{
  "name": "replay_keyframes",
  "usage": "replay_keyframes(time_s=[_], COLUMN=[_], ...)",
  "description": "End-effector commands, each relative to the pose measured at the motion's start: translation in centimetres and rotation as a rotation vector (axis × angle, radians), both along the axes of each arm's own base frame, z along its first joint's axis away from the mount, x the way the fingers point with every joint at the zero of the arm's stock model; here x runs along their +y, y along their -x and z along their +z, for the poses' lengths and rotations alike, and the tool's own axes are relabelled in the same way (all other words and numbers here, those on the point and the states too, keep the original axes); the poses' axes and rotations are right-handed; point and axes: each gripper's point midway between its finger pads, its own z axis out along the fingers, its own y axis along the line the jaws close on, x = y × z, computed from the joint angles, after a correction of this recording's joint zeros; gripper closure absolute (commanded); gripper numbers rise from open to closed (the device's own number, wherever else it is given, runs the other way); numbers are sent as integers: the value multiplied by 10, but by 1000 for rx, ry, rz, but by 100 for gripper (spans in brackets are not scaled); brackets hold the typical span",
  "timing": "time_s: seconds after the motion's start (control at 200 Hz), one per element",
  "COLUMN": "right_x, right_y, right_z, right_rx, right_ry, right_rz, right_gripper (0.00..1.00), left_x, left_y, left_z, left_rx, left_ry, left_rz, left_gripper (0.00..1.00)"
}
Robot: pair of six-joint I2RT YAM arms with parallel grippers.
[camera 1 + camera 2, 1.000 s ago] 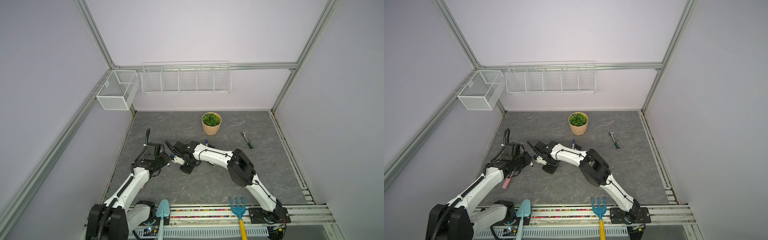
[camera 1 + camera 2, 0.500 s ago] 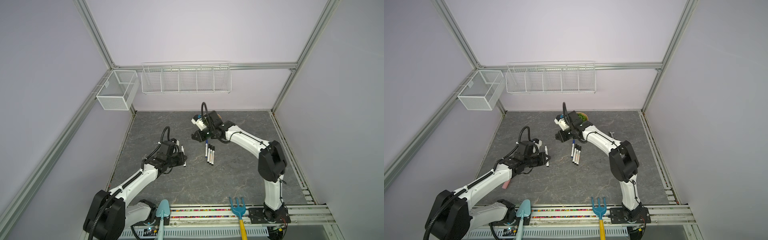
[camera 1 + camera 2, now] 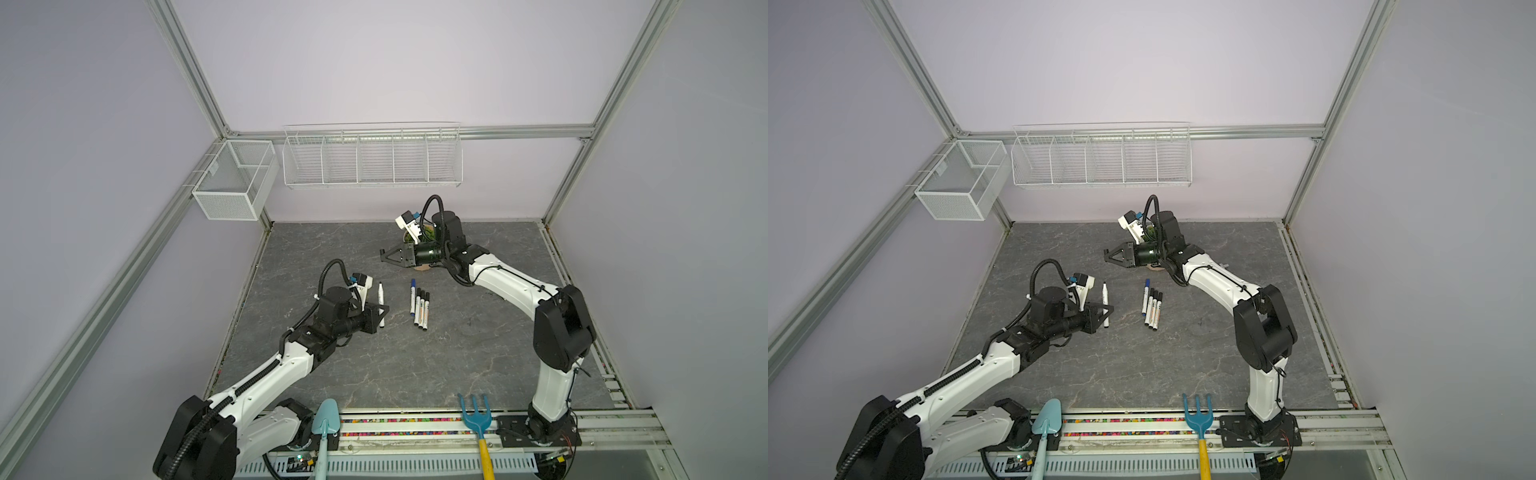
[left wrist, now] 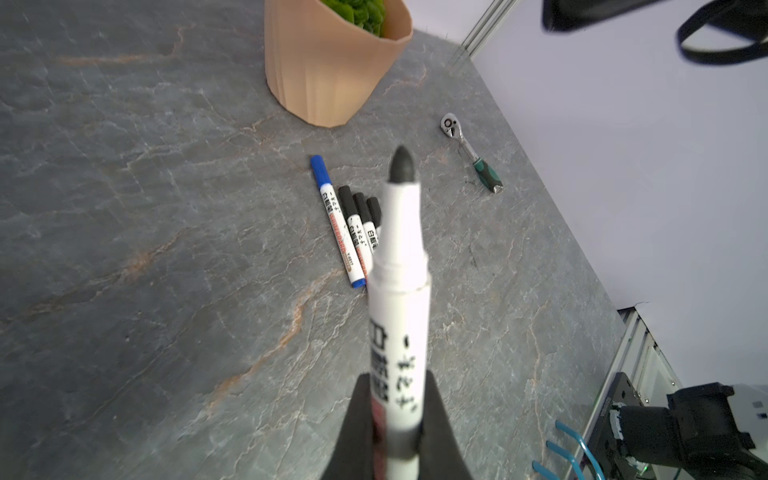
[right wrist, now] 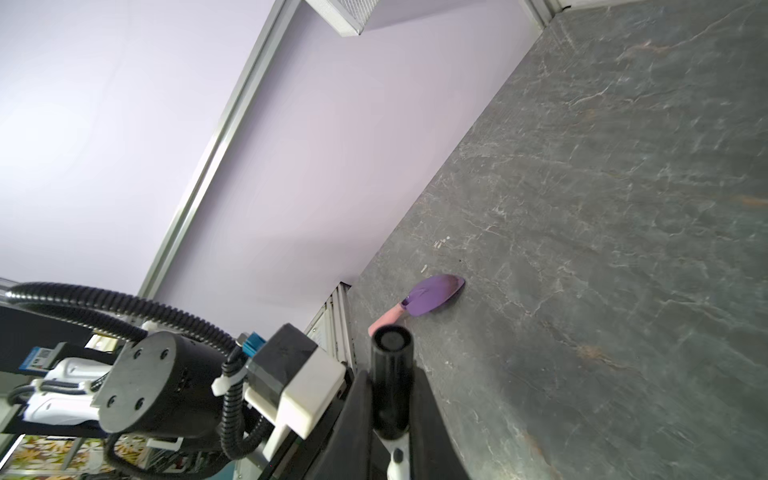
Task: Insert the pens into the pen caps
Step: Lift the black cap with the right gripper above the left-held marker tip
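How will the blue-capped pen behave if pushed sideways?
Likely rolls: the blue-capped pen is a round barrel lying flat. Probably light, stiff plastic. Toward the black-capped pens beside it, it would probably shove them along.

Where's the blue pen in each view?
In a top view: blue pen near centre, row's left end.
In a top view: blue pen, same.
Left wrist: blue pen, mid-picture.
Right wrist: not in it.
Landmark: three black pens beside it.
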Motion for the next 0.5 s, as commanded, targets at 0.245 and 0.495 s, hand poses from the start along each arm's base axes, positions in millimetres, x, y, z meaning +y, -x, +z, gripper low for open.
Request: replay_keyframes(time_s=[0.245,0.495], right_x=[-7,-3], right_y=[21,23], right_z=[8,12], right_rx=[79,76], right_ry=[-77,-89], right_rz=[10,24], right_gripper=[92,92], left_x=[-13,-18], left_y=[-8,-11], left_z=[22,22], left_rx=[-97,-95], left_ry=[20,22], left_rz=[-40,-52], left_gripper=[100,100])
